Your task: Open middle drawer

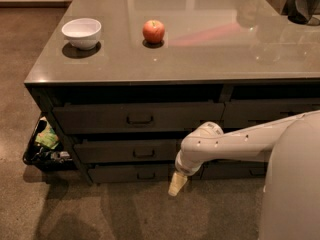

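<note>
Found a dark bin (42, 149) of clutter on the floor at far left, tucked against the corner of the table (210, 64). Up on the table, a white bowl (81, 32), then a red apple (153, 31) well apart from it. Below, three stacked fronts: placed the middle drawer (110, 151) between the taller one above and the thinnest beneath, fully shut, with its loop handle (143, 154) untouched. Further right, spotted the gripper (177, 184) hanging low near the floor, pointed down, right of that handle and below its level; could not tell whether spread or closed, and saw nothing in it.

Judged the main risk to be hooking the wrong handle: from so low, could easily catch the bottom drawer (125, 174) instead. Might also slip off so small a loop, or scrape the front if brought in at a slant.

Could not make out the right-hand drawers behind the arm (240, 141). Lost the robot's body (295, 184) past the right edge, and the dark items (300, 4) at top right to cropping
</note>
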Motion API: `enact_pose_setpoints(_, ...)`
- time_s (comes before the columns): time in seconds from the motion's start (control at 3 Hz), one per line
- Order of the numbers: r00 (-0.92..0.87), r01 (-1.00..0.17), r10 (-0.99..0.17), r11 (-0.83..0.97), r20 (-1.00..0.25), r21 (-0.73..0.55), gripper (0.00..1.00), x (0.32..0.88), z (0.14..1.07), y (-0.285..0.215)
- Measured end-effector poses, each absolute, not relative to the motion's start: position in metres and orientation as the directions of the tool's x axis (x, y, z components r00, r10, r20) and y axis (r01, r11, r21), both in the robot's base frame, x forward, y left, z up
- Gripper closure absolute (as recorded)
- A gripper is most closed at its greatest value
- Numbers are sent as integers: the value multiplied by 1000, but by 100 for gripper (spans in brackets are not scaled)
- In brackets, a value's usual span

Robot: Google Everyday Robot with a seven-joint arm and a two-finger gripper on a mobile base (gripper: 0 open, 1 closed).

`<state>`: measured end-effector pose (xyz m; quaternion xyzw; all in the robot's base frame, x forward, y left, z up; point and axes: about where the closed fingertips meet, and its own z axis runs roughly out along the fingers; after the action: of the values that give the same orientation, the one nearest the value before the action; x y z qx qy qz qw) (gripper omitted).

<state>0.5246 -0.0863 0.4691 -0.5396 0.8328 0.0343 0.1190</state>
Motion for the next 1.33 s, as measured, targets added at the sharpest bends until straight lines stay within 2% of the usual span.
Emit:
enact_pose_setpoints(0.67, -401, -901, -886, 428, -233, -76, 0, 531, 456, -85)
enact_pose_setpoints(1.33, -412, -881, -872, 455, -263, -130, 0, 566, 417, -80)
